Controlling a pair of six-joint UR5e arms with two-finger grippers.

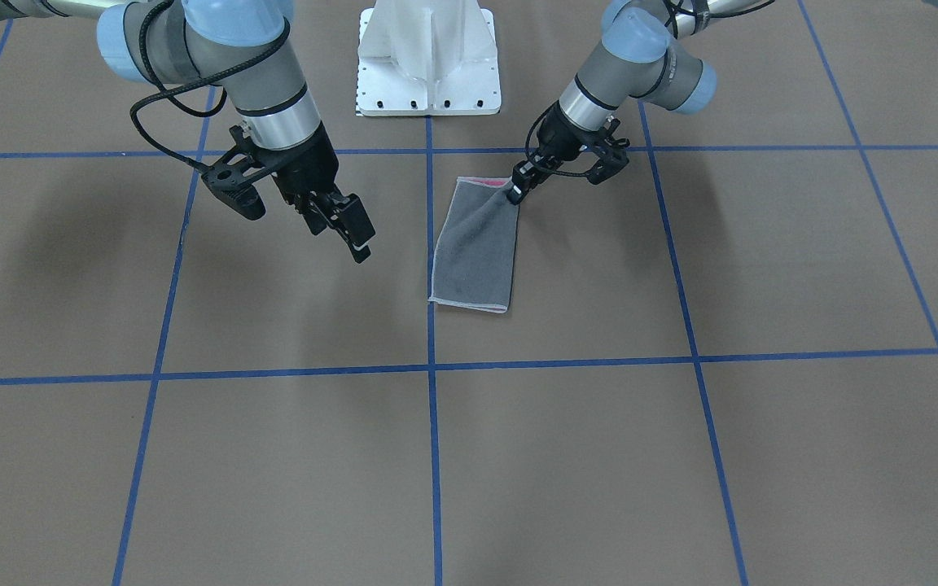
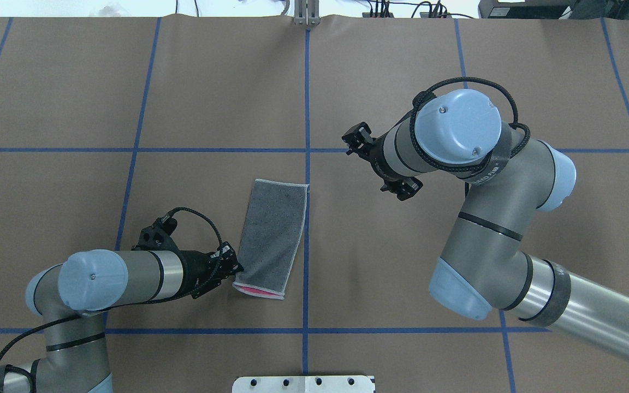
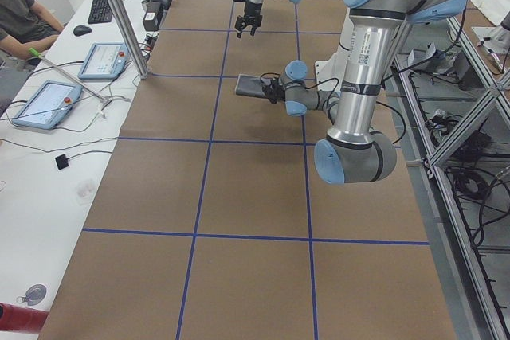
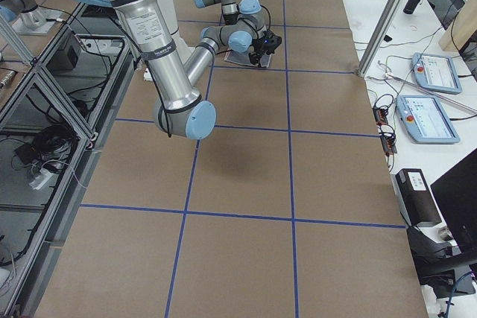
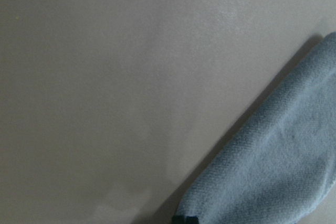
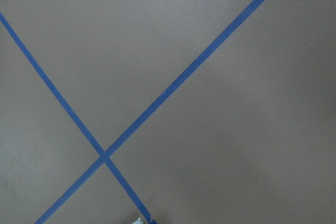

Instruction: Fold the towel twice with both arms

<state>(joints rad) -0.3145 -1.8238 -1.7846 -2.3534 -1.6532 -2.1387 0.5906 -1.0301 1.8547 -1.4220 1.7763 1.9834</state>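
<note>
Towel (image 2: 271, 234) lies on the brown tabletop (image 2: 63, 87) as a narrow strip folded once. Its dark grey face is up, with light stitched edging around it, and a sliver of pink shows at the end next to the left jaws. The left arm (image 2: 129, 273) is stretched low over the tabletop. The left jaws are closed on the strip's corner, and in the front-facing view creases run from the cloth up to the tips, with that corner slightly raised. From those jaws the strip runs away across the tabletop, and its far corner touches the centre blue tape line (image 2: 307, 82). The left wrist view shows grey cloth filling the lower right, with a dark fingertip at the bottom edge against it. The right arm (image 2: 484, 218) holds the right jaws above the tabletop, well apart from the cloth and across the tape line from the left jaws. They look parted and hold nothing. Below them the right wrist view shows only brown surface and two crossing tape lines.
</note>
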